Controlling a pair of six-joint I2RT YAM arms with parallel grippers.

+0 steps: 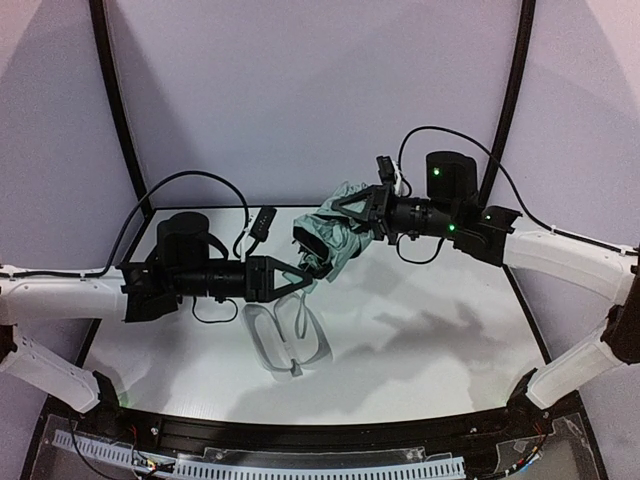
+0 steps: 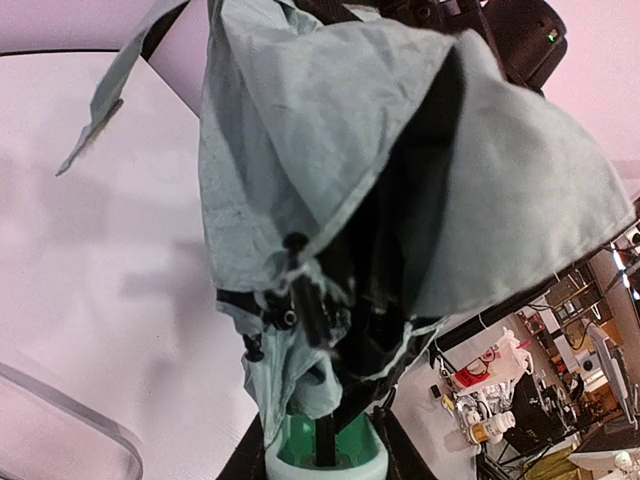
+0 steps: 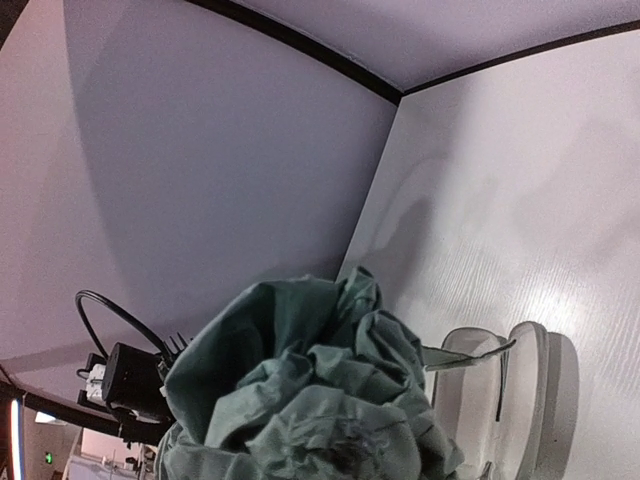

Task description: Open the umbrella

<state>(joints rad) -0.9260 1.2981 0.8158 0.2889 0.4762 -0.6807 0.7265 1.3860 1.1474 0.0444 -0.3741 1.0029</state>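
Umbrella (image 1: 340, 245): mint fabric, unopened and crumpled, hung in the air between both arms, above the table (image 1: 430, 340) and just beyond the open case (image 1: 285, 340). Left gripper (image 1: 303, 277) was clenched on the mint handle (image 2: 325, 458), with the black shaft rising into the canopy. Right gripper (image 1: 340, 210) was clamped on the bunched fabric at the opposite end.

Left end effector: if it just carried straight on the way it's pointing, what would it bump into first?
The umbrella: the left end effector grips its handle, and bunched green fabric fills the way ahead. Behind that, probably the right end effector, though depth is unclear.
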